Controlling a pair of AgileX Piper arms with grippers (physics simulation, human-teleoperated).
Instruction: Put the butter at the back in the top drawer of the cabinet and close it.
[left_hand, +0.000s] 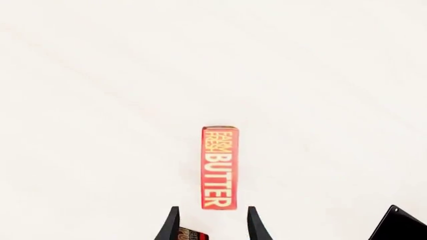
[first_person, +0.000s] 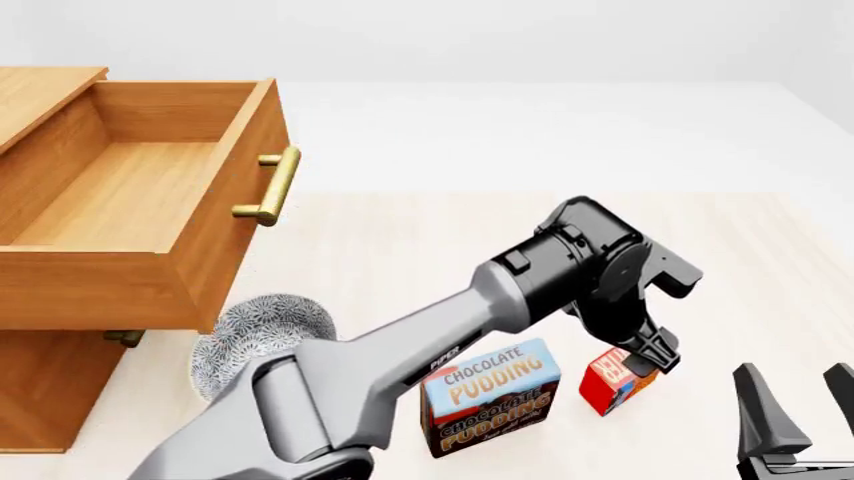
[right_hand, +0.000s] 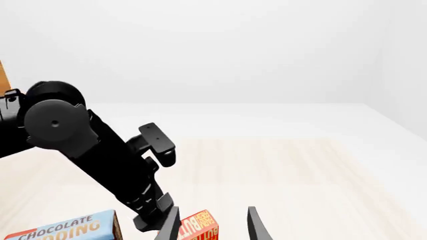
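Small red butter box (first_person: 611, 379), upright on table: left gripper (first_person: 650, 360) poised above, jaws apart (ungrasped), wooden top drawer (first_person: 127, 205) open to receive.

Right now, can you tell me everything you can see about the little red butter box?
The butter is a small red box, cardboard by its look, with yellow-orange "BUTTER" lettering and smaller "FARM FRESH" print. In the front view its side looks orange with a blue edge. It sits on the pale table, just to the right of the chocolate pudding box, with a small gap between them. The left gripper hangs open right above it, one finger on each side, not gripping yet. Nothing else touches it.
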